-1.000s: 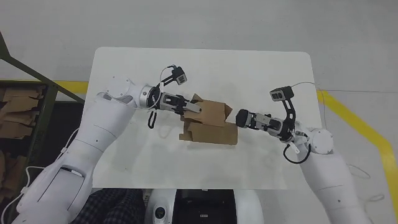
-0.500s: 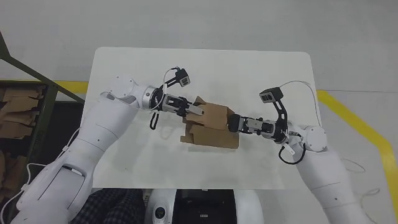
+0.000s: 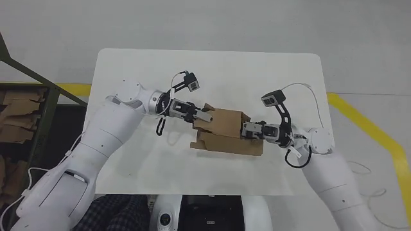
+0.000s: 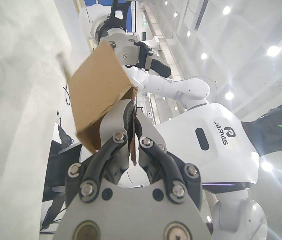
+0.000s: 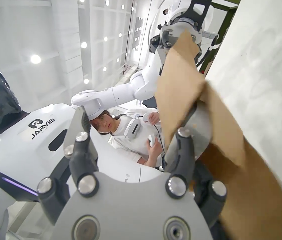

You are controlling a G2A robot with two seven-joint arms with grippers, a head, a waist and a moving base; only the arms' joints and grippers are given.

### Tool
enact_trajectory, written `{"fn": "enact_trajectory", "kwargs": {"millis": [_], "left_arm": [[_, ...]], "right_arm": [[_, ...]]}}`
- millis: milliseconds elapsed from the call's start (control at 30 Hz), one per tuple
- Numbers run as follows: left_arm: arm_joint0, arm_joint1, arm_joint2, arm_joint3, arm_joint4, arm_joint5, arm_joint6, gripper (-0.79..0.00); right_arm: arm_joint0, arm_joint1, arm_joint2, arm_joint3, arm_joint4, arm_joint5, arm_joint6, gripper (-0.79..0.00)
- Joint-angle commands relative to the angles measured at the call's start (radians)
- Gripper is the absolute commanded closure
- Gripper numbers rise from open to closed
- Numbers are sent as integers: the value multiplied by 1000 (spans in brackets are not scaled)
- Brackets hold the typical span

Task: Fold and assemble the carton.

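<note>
Carton (image 3: 228, 131) — left pincer (image 4: 131, 112) clamped on its edge, right pincer (image 5: 137, 112) spread apart.

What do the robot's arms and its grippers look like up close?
Both the left arm and right arm are smooth, rounded white shells with dark joints. Each wrist carries a small black camera on a bracket, with thin cables. The left gripper and right gripper have silvery screwed plates, black links and pale grey fingers.

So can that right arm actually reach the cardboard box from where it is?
Probably yes. The right gripper is open at the carton's end, one finger against the cardboard, with nothing between them. The left gripper is shut on a flap at the opposite end.
</note>
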Motion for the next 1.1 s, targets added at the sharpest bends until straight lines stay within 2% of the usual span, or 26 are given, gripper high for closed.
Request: {"fn": "enact_trajectory", "kwargs": {"millis": [0,367,433,700,833,867,900,933,967,1000,1067], "left_arm": [[-1,1,1,1,9,-5,5,0],[-6,6,7,-4,33,-8,8,0],[-6,8,8,-2,34,-8,8,0],[-7,13,10,-3,33,-7,7,0],[-6,15,11,-5,28,-3,4,0],[-6,16,11,-6,27,-3,3,-43],[-6,16,11,-7,25,-2,3,-123],[-5,16,10,-8,19,-3,3,-317],[-5,17,9,-8,17,-4,4,-730],[-5,17,9,-10,17,-5,5,-785],[-4,19,7,-14,11,-3,3,-785]], "right_arm": [[8,-2,-10,17,3,2,1,-382],[36,-4,-32,44,-70,8,-38,-351],[38,-4,-32,43,-82,11,-43,-305],[42,-2,-42,42,-112,18,-48,0],[43,-1,-46,44,-129,22,-55,0],[44,-1,-47,44,-133,23,-58,0],[44,-1,-47,46,-137,25,-62,0],[44,-1,-48,46,-141,26,-66,0],[44,0,-48,45,-147,28,-72,0],[44,0,-49,44,-152,30,-80,0],[44,0,-48,45,-160,33,-91,0]]}}
